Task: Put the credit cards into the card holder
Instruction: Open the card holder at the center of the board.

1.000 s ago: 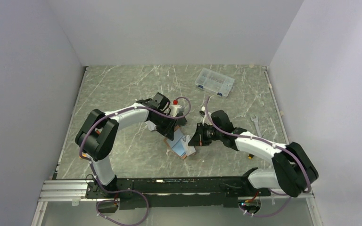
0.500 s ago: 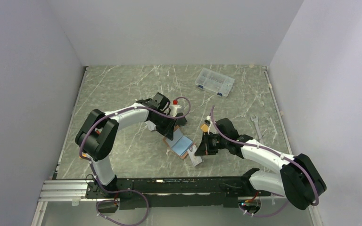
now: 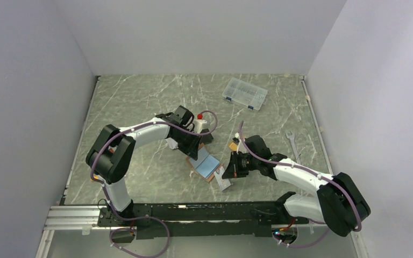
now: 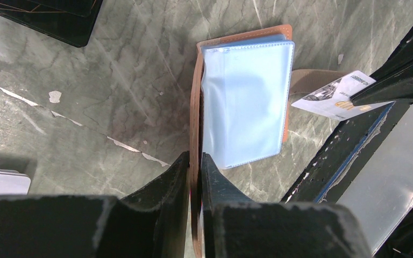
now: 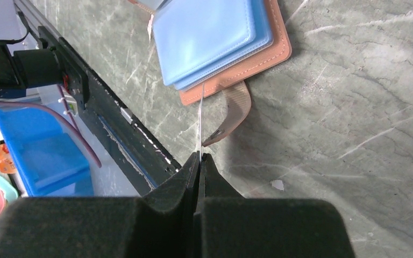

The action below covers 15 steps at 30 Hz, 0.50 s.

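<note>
We found the card holder (image 4: 247, 102) lying open on the marble table (image 3: 140, 102), blue-grey pockets up, with the left gripper (image 4: 194, 161) pinched narrowly on its tan leather edge. The right gripper (image 5: 199, 158) was clamped on a pale silver credit card (image 4: 333, 97), held edge-on just beside the holder's strap (image 5: 236, 110).

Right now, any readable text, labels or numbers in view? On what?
"0000000", roughly: a run of zeros along the edge of the card in the right pincer; the prefix before it is blurred.
Gold lettering on the same card: too blurred to read.
Holder: no print shows.
Box in the top view: any label is too small to read.
</note>
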Each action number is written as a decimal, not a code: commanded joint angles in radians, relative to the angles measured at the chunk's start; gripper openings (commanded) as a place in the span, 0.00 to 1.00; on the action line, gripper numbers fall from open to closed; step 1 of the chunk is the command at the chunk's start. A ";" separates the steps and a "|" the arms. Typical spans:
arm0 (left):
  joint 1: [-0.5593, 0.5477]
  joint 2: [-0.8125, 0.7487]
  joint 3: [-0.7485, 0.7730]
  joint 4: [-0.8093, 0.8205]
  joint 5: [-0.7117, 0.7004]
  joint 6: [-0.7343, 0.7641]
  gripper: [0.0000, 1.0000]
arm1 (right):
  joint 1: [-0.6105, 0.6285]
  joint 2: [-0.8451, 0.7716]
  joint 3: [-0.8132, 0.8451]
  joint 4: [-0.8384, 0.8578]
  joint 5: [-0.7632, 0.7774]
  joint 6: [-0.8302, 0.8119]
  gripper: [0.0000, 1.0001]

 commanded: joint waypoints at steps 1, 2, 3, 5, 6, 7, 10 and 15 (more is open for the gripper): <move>-0.003 -0.007 0.015 -0.004 0.002 0.002 0.16 | -0.003 -0.035 0.019 0.033 -0.016 -0.014 0.00; -0.002 -0.006 0.015 -0.005 0.002 0.003 0.16 | -0.004 -0.040 0.020 0.034 -0.019 -0.015 0.00; -0.002 -0.007 0.016 -0.003 0.002 0.002 0.16 | -0.004 -0.042 0.020 0.039 -0.022 -0.016 0.00; -0.002 -0.006 0.017 -0.002 0.002 0.003 0.16 | -0.004 -0.041 0.020 0.041 -0.020 -0.014 0.00; -0.003 -0.006 0.018 -0.002 0.002 0.003 0.16 | -0.004 -0.037 0.021 0.042 -0.022 -0.017 0.00; -0.003 -0.007 0.018 -0.003 0.002 0.003 0.16 | -0.004 -0.031 0.020 0.048 -0.024 -0.015 0.00; -0.004 -0.008 0.016 -0.003 0.002 0.002 0.16 | -0.004 -0.013 0.019 0.062 -0.025 -0.013 0.00; -0.004 -0.010 0.014 -0.001 0.001 0.002 0.16 | -0.004 0.010 0.020 0.082 -0.027 -0.010 0.00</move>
